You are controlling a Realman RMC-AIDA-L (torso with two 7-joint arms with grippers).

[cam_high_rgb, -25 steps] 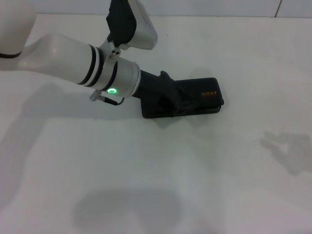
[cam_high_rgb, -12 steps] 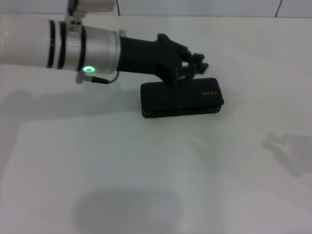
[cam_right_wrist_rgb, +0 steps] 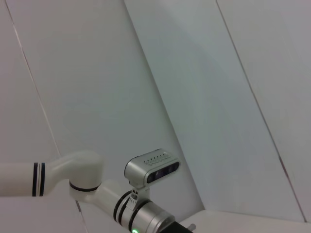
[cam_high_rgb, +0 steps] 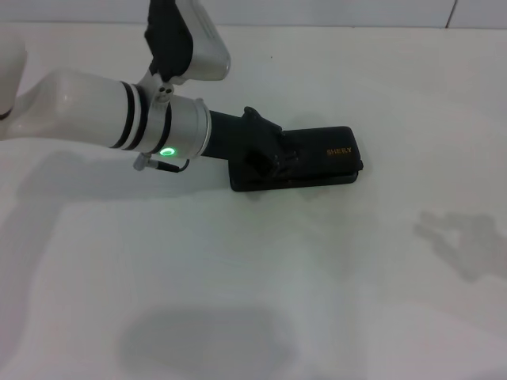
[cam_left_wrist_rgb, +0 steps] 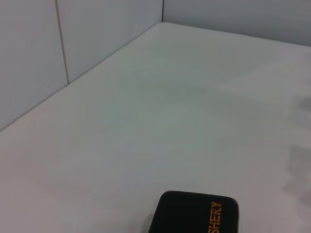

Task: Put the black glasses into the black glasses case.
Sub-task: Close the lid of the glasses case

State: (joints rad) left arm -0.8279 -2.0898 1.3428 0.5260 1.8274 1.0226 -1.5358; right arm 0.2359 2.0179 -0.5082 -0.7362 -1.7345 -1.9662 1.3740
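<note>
The black glasses case (cam_high_rgb: 331, 155) lies shut on the white table (cam_high_rgb: 238, 277), gold lettering on its lid toward the right end. Its lettered end also shows in the left wrist view (cam_left_wrist_rgb: 194, 214). My left gripper (cam_high_rgb: 272, 161) is down on the left part of the case lid, black against black. The black glasses are out of view in every frame. My right gripper is not in any view; the right wrist view looks at a wall and at my left arm (cam_right_wrist_rgb: 146, 208) farther off.
Pale tiled walls (cam_left_wrist_rgb: 73, 43) stand behind the table and meet at its far corner. Shadows fall on the table at the right and at the front.
Half a second ago my left gripper was lifted above and behind the case. It has come back down onto the left part of the lid. The case has not moved.
</note>
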